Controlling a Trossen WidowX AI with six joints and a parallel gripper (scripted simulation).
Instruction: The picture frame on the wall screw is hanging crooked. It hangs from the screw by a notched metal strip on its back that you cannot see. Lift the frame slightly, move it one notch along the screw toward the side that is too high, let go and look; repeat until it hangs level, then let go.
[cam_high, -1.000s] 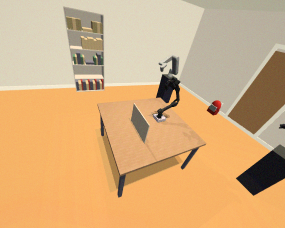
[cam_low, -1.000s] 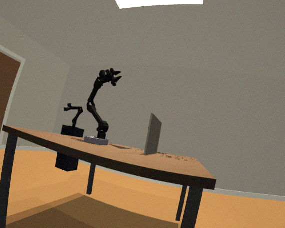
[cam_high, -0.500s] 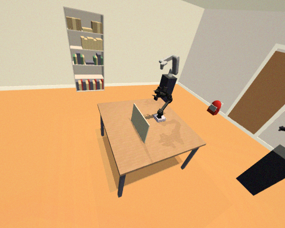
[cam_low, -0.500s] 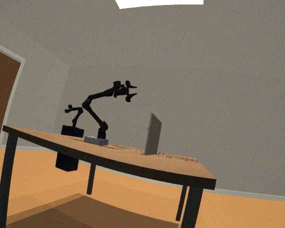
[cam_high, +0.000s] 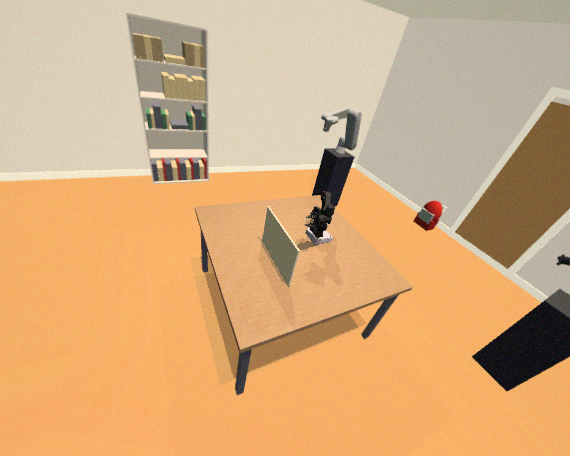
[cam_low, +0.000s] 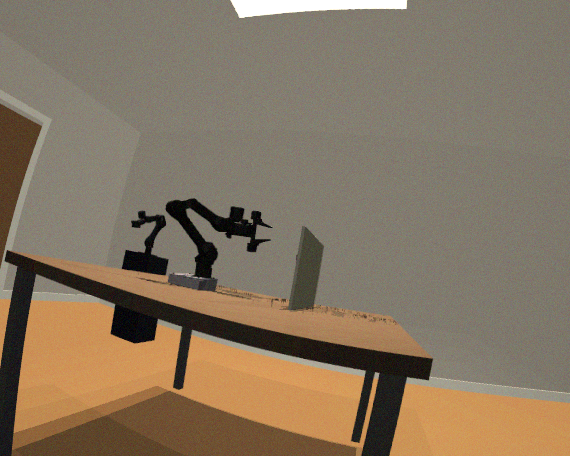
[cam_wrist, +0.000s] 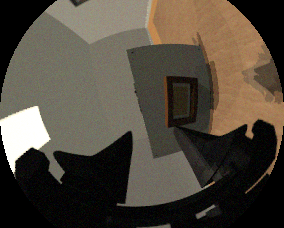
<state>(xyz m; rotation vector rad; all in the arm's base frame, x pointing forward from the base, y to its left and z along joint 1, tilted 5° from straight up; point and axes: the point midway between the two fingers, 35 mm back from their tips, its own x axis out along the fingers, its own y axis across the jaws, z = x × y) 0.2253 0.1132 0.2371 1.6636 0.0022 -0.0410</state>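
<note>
The picture frame (cam_wrist: 170, 102), dark brown with an orange-brown side, hangs on the front of the upright grey-green panel (cam_high: 281, 247) (cam_low: 306, 275) (cam_wrist: 150, 75). In the wrist view its long edges are not parallel to the panel's left edge, so it looks crooked. The screw and notched strip are hidden. The top view shows only the panel's back. My gripper (cam_high: 306, 220) (cam_low: 271, 233) (cam_wrist: 153, 132) is partly open and empty, in front of the panel with a gap. In the wrist view, the right finger's tip overlaps the frame's lower edge; the exterior view shows no contact.
The panel stands on the wooden table (cam_high: 240, 305) (cam_low: 240, 312). The arm's pale base (cam_high: 320, 237) (cam_low: 192, 281) is on the table, facing the panel. Another arm (cam_high: 352, 129) (cam_low: 156, 232) stands on a dark pedestal beyond the table. A bookshelf (cam_high: 206, 115) is against the wall.
</note>
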